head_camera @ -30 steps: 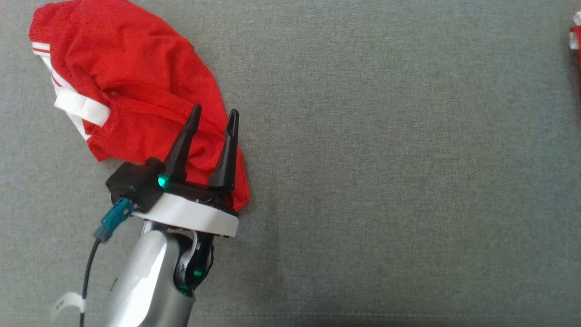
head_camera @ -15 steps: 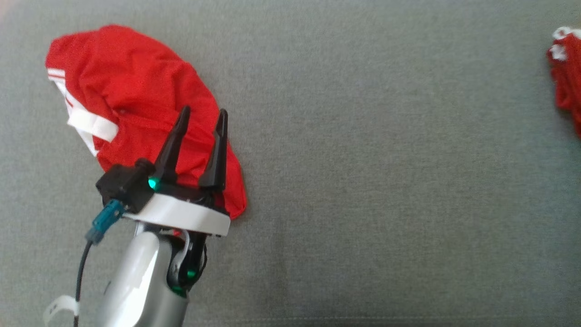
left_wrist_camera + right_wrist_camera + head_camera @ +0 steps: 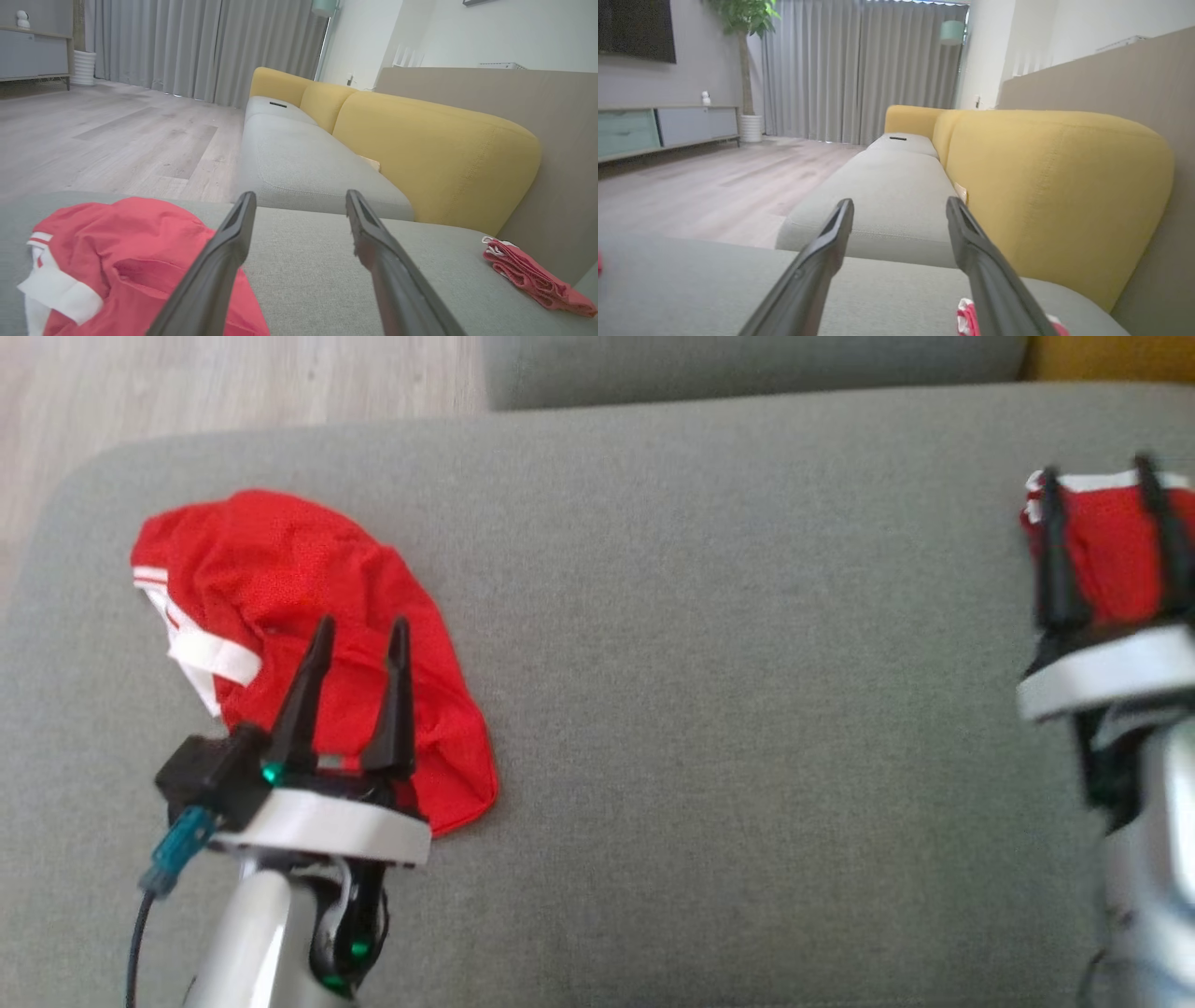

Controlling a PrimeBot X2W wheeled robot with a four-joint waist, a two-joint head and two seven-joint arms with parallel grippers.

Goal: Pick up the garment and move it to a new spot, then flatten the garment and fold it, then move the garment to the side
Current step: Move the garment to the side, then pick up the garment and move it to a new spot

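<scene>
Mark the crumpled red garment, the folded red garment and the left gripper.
crumpled red garment (image 3: 280, 569): head view, its red middle.
folded red garment (image 3: 537, 282): left wrist view, its middle.
left gripper (image 3: 362, 623): head view, midway between its fingers' tips.

We saw the garment (image 3: 308, 588) as red cloth with a fine, mesh-like weave, matt, trimmed with smooth white bands. The seat (image 3: 700, 663) under it was grey woven cloth, matt and slightly rough. The fingers (image 3: 302, 695) of the left gripper (image 3: 362, 633) looked like matt dark plastic, its forearm (image 3: 247, 933) glossy silver. The floor (image 3: 93, 135) looked like pale wood, the cushion (image 3: 434, 158) yellow cloth.
</scene>
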